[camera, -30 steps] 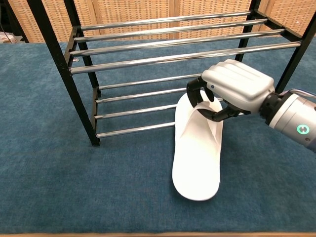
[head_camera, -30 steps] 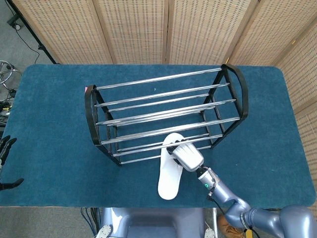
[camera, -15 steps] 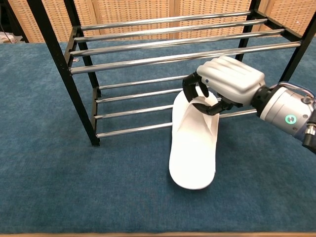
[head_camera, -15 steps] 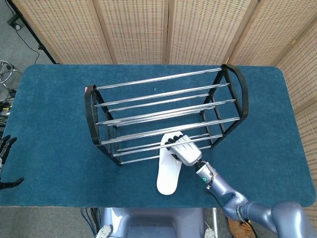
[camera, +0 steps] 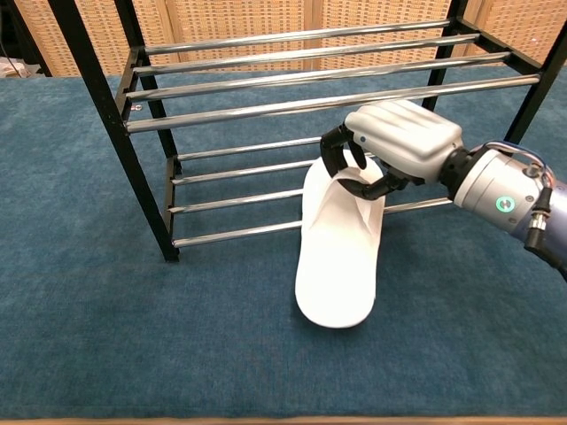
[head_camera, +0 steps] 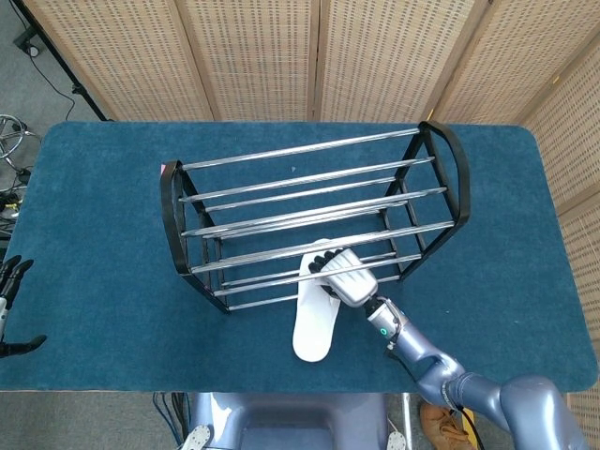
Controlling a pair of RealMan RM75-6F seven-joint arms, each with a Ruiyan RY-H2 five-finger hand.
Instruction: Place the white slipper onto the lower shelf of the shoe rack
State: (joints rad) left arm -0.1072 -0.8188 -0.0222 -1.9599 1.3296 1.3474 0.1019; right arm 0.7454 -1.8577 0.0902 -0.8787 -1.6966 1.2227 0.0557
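The white slipper [camera: 341, 248] [head_camera: 313, 323] lies with its toe over the front bars of the lower shelf [camera: 239, 199] of the black and chrome shoe rack [head_camera: 309, 216], its heel out over the blue table. My right hand [camera: 394, 146] [head_camera: 342, 275] grips the slipper's strap at the toe end, just under the front bar of the upper shelf. My left hand [head_camera: 11, 286] shows only as dark fingers at the far left edge of the head view, holding nothing.
The blue cloth table [head_camera: 94, 187] ends close in front of the slipper's heel. Wicker screens [head_camera: 281, 56] stand behind the table. The rack's black end frames [camera: 115, 115] flank the shelf bars.
My right hand has pushed the slipper forward and slightly left, so its toe now lies further in over the lower shelf bars. The left hand has not moved.
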